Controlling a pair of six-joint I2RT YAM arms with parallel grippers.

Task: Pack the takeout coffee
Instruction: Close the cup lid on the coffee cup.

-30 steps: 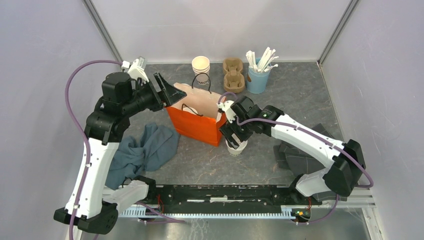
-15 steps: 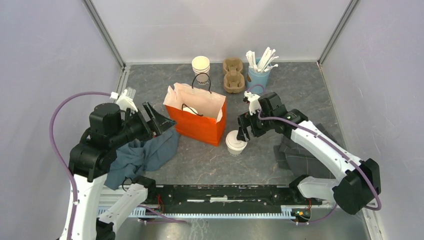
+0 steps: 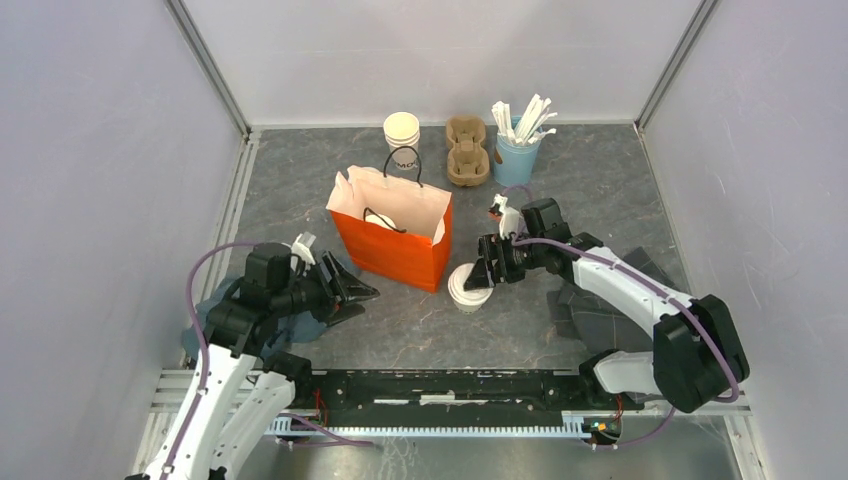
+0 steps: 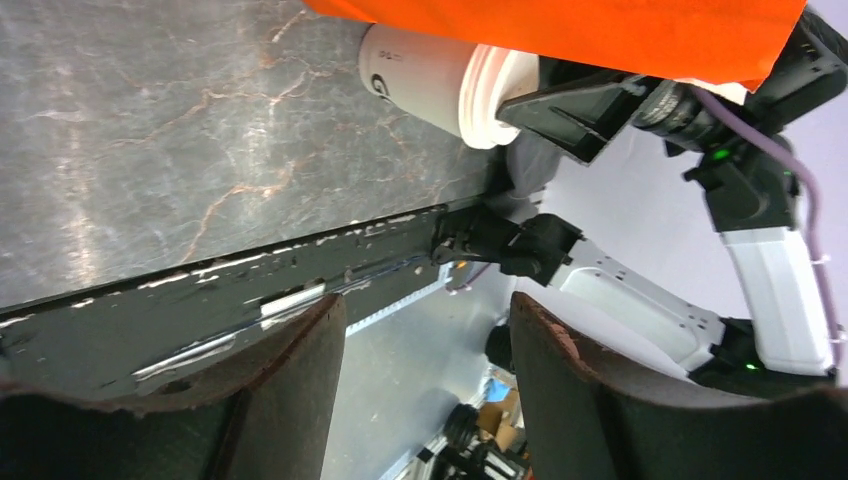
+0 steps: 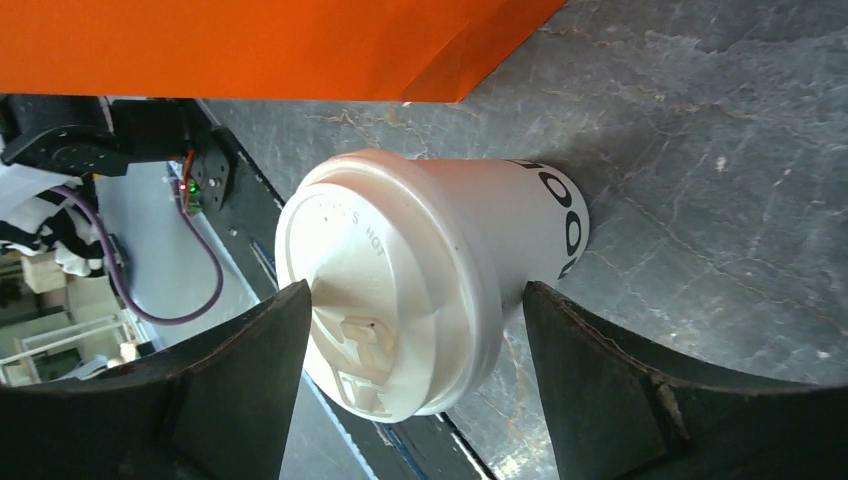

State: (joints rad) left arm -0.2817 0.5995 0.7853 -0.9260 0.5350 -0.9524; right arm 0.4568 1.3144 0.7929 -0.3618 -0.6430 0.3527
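On the table point(image 3: 600, 180), the orange paper bag point(image 3: 395, 250) stands open; the left gripper point(image 4: 425, 320) hangs agape, empty. The right gripper point(image 5: 412, 300) straddles the lidded coffee cup point(image 5: 480, 230), upright just beside the bag, jaws apart, not clamped. Close gently below the lid rim; lift vertically

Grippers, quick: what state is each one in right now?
Left gripper: open, holding nothing.
Right gripper: open, straddling the lidded cup, not clamped on it.
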